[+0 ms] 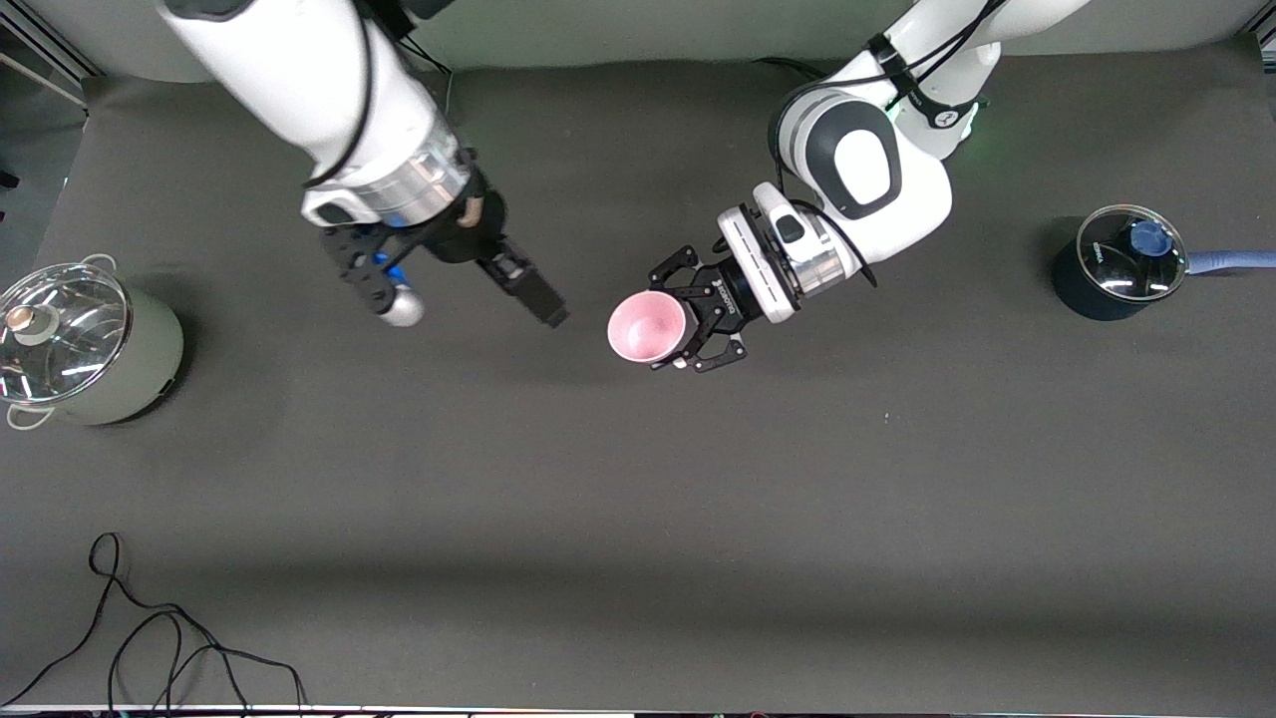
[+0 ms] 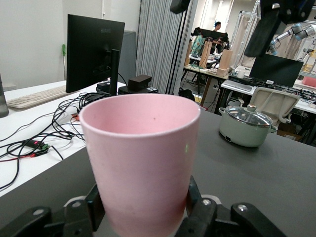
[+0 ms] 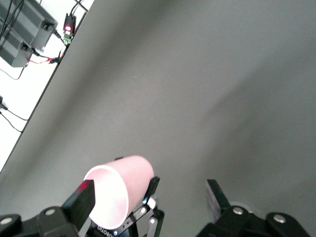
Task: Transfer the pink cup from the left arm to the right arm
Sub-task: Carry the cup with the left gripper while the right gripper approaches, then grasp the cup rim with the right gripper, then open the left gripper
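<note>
My left gripper (image 1: pixel 688 321) is shut on the pink cup (image 1: pixel 646 327) and holds it in the air over the middle of the table, about upright so that its mouth faces up. In the left wrist view the cup (image 2: pixel 140 163) fills the middle, with a black finger (image 2: pixel 195 200) pressed against each side. My right gripper (image 1: pixel 478 311) is open and empty, beside the cup toward the right arm's end and apart from it. In the right wrist view the cup (image 3: pixel 123 187) shows past one of the spread fingers (image 3: pixel 81 202) of the right gripper (image 3: pixel 149 193).
A pale-green pot with a glass lid (image 1: pixel 90 344) stands at the right arm's end and also shows in the left wrist view (image 2: pixel 245 126). A dark glass-lidded pot (image 1: pixel 1116 264) with a blue handle (image 1: pixel 1231 261) stands at the left arm's end. A black cable (image 1: pixel 150 638) lies near the front edge.
</note>
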Tool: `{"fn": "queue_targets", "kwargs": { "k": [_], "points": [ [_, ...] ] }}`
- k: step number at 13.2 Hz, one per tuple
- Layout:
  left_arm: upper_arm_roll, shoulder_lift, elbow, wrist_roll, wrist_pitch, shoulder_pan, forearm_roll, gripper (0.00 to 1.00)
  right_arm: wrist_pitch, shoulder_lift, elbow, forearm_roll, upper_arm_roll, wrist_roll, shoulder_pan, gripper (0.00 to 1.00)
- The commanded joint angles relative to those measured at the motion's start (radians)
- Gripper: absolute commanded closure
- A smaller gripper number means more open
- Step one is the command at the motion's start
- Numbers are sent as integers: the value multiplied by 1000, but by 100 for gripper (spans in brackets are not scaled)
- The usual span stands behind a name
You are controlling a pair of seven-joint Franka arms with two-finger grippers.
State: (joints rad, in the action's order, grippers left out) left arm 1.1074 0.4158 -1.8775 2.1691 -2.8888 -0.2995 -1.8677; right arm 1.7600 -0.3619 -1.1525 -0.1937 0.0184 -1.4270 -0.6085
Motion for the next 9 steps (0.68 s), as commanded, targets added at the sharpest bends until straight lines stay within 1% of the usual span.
{"fn": "queue_targets", "kwargs": {
  "k": [1, 2, 6, 7, 8, 9],
  "points": [
    [-7, 12, 26, 32, -33, 22, -25, 68, 51, -58, 37, -10, 3, -26, -46, 1],
    [-7, 12, 26, 32, -33, 22, -25, 68, 71, -77, 39, -10, 3, -29, -60, 2],
    [-11, 12, 24, 32, -36, 20, -25, 68, 78, -104, 33, -10, 3, -30, -77, 2],
    [-11, 12, 24, 32, -36, 20, -25, 68, 78, -117, 33, -10, 3, -30, -85, 4],
    [-11, 14, 23, 32, -36, 20, -25, 68, 78, -123, 34, -10, 3, -30, -85, 15],
    [-11, 14, 23, 32, -36, 20, -25, 68, 78, -123, 33, -10, 3, -30, -85, 47]
  ]
}}
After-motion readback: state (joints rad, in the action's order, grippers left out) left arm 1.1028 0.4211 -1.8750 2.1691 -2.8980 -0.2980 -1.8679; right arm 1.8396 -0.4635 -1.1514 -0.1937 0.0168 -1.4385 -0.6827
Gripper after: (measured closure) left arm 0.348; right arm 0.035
